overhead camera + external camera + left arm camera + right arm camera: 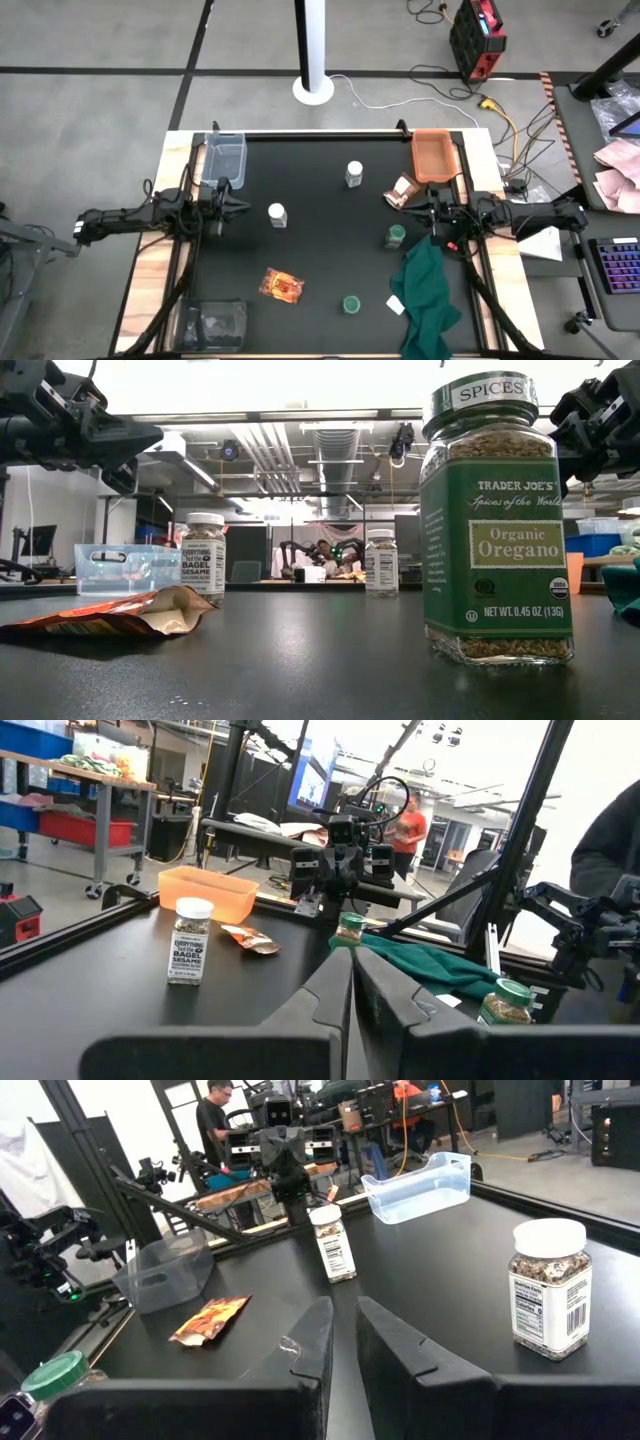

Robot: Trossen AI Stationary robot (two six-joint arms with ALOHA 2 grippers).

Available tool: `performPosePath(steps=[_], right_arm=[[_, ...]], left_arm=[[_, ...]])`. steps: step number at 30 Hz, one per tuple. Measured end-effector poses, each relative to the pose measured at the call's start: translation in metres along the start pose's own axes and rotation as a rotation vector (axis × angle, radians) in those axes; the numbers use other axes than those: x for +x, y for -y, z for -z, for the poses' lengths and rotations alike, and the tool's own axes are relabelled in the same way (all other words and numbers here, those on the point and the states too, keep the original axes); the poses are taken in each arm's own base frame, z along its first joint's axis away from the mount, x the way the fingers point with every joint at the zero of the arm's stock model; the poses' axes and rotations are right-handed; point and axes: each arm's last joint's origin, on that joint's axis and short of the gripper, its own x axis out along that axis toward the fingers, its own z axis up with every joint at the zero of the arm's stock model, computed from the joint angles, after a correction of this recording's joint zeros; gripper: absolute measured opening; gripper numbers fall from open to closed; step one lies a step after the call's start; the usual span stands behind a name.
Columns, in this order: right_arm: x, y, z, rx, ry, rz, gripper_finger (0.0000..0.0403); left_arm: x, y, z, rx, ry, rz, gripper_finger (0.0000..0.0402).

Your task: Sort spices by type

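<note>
Six spices sit apart on the black mat. One white-capped clear jar (354,174) stands toward the far side and the other (277,214) near the middle. A green-lidded jar (396,236) is by the right gripper; the second (351,303) is at the near edge and fills the low view (495,520). One foil packet (282,286) lies flat near the centre, and the other (403,192) lies beside the orange bin. My left gripper (232,203) hovers shut at the mat's left side. My right gripper (425,215) hovers shut at its right side.
A clear bin (222,158) sits at the far left corner, an orange bin (434,155) at the far right, and another clear bin (215,322) at the near left. A dark green cloth (425,295) and a white paper scrap (397,304) lie near right.
</note>
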Motion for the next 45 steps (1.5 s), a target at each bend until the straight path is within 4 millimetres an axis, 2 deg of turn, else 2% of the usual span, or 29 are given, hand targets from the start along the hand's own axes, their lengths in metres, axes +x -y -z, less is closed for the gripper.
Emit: performPosePath(steps=[25, 30, 32, 37, 41, 43, 45], right_arm=[[0.0, 0.0, 0.0, -0.023, 0.001, 0.001, 0.0038], [0.0, -0.001, -0.004, 0.102, 0.012, -0.004, 0.0038], [-0.002, -0.004, -0.014, 0.112, 0.038, -0.013, 0.0038], [-0.008, -0.012, -0.046, -0.009, 0.133, 0.004, 0.0038], [-0.012, -0.014, -0.078, 0.023, 0.233, 0.197, 0.0038], [-0.012, -0.016, -0.093, 0.038, 0.272, 0.299, 0.0038], [-0.01, -0.018, -0.108, 0.07, 0.298, 0.375, 0.0038]], left_arm=[[0.0, 0.0, 0.0, 0.0, 0.0, 0.0, 0.0], [0.0, 0.0, 0.0, 0.0, 0.0, 0.0, 0.0], [0.0, 0.0, 0.0, 0.0, 0.0, 0.0, 0.0], [0.0, 0.0, 0.0, 0.008, 0.006, -0.004, 0.0], [0.0, 0.0, -0.005, 0.006, 0.054, -0.041, 0.0], [0.0, 0.001, -0.012, -0.112, 0.135, -0.014, 0.0], [-0.003, 0.004, -0.028, -0.218, 0.303, 0.006, 0.0]])
